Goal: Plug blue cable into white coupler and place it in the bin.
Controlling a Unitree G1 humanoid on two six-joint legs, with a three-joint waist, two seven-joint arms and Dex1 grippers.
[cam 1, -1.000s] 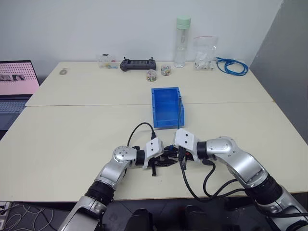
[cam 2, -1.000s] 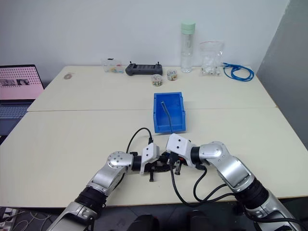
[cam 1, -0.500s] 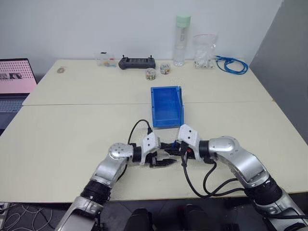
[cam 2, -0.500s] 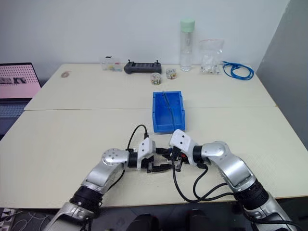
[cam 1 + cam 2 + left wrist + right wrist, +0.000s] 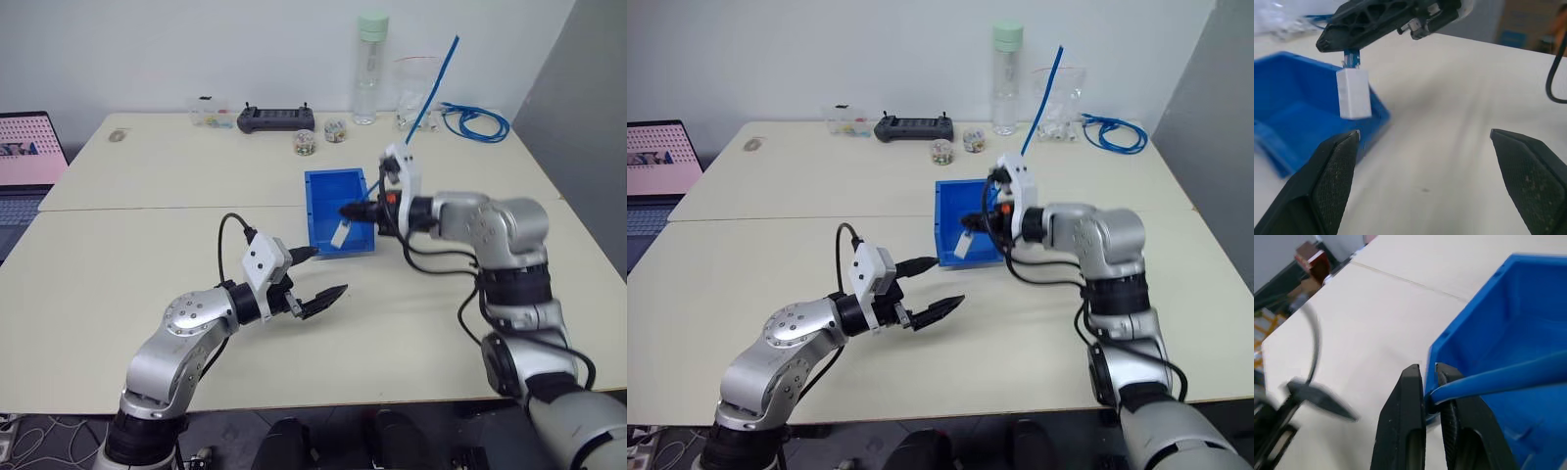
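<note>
- Your right end effector [image 5: 351, 210] is pinching the thin bright blue cable [image 5: 438, 80] between its two black fingers, closed tight on the strand, and is hanging over the near end of the bright blue rectangular plastic bin [image 5: 321, 182].
- The cable's free length is rising steeply above that arm, pointing up and away toward the back wall.
- The tiny white plastic coupler [image 5: 1353, 94] is dangling off the cable's lower end, just under the right fingertips; in the left wrist view you are seeing it in front of the bin's near corner, and whether it is touching the wall cannot be told.
- Your left end effector [image 5: 315, 298] is standing wide open and gripping nothing; it is hovering above the cream bench [image 5: 127, 264], nearer you than the bin and well apart from the coupler.
- The bin is resting on the bench across the seam between the two bench tops.
- Along the far edge you are looking at a black handheld controller [image 5: 275, 117], a clear bottle with a pale green cap [image 5: 369, 67], a clear plastic bag [image 5: 411, 98] and a coiled bundle of blue cable [image 5: 477, 123].
</note>
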